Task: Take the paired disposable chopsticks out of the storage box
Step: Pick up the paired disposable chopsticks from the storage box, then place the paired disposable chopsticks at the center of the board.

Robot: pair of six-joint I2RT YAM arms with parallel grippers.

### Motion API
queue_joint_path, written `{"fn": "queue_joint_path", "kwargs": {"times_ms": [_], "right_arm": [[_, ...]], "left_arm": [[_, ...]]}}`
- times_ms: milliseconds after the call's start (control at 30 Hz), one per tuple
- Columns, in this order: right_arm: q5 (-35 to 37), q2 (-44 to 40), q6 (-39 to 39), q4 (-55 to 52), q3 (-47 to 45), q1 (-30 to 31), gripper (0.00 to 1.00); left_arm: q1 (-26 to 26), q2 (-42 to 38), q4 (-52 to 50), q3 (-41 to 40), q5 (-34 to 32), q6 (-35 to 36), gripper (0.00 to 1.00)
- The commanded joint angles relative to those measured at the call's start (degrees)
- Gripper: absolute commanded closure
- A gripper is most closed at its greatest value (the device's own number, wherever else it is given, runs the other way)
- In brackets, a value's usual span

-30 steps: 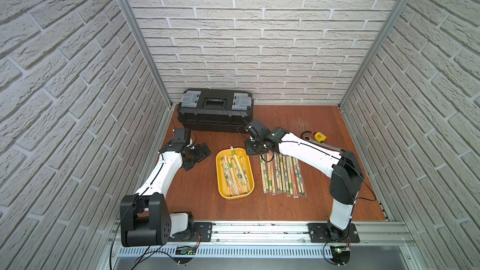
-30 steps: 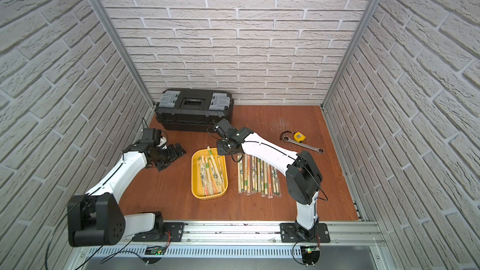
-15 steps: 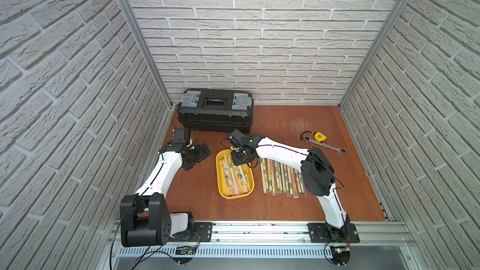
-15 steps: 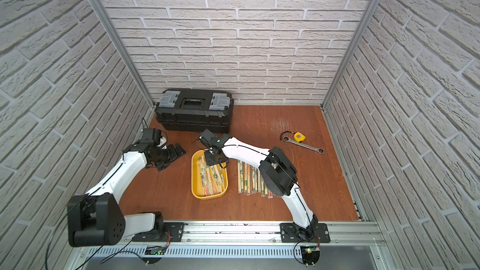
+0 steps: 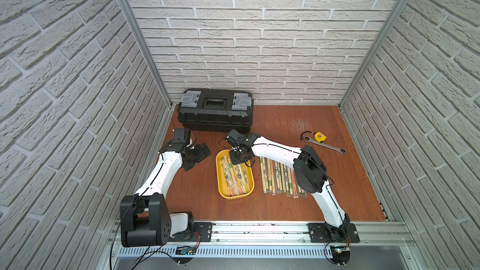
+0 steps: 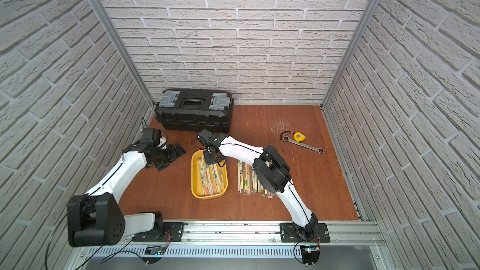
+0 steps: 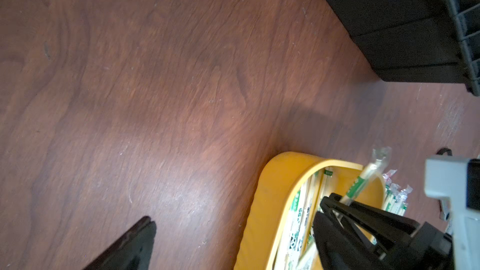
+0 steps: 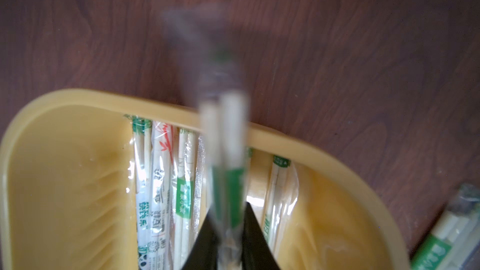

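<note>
- Now, in both top views the right gripper (image 5: 237,157) has swung from the row of sleeved pairs (image 5: 279,177) on the table (image 5: 285,125) over to the far end of the yellow tray (image 5: 235,197), where the remaining chopsticks (image 5: 236,177) lie; the left gripper (image 5: 197,156) stays parked beside the tray, near the black toolbox (image 5: 215,115), fingers spread wide and empty
- Left wrist view: the right gripper's fingers (image 7: 337,245) pinch one green-printed pair (image 7: 357,185), its end tilted up past the tray rim
- Right wrist view: the fingers (image 8: 253,242) have closed on that pair, whose free end crosses the rim and hangs over the table
- Judging by this, another pick has just begun: the pair is caught but not yet out, and several more wait in the tray
</note>
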Motion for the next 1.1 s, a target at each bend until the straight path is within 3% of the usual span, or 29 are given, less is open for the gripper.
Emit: {"fn": "queue_joint_path", "kwargs": {"times_ms": [0,433,700,1067], "right_arm": [[-0.09,-1.74,-0.64,-0.33,1.64,-0.23,0.9],[1.2,-14.32,0.87,0.71,-0.48,-1.58,0.93],[4.73,-22.98,2.62,1.15,-9.54,-5.28,0.93],[4.16,-22.52,5.66,2.74,-21.27,-6.39,0.93]], "left_arm": [[0.34,-1.13,-0.12,-0.07,-0.33,0.43,0.02],[0.34,-1.12,-0.29,0.37,0.02,0.42,0.02],[0.24,-1.2,-0.21,0.47,0.35,0.61,0.02],[0.06,-1.29,0.08,0.04,0.79,0.19,0.02]]}}
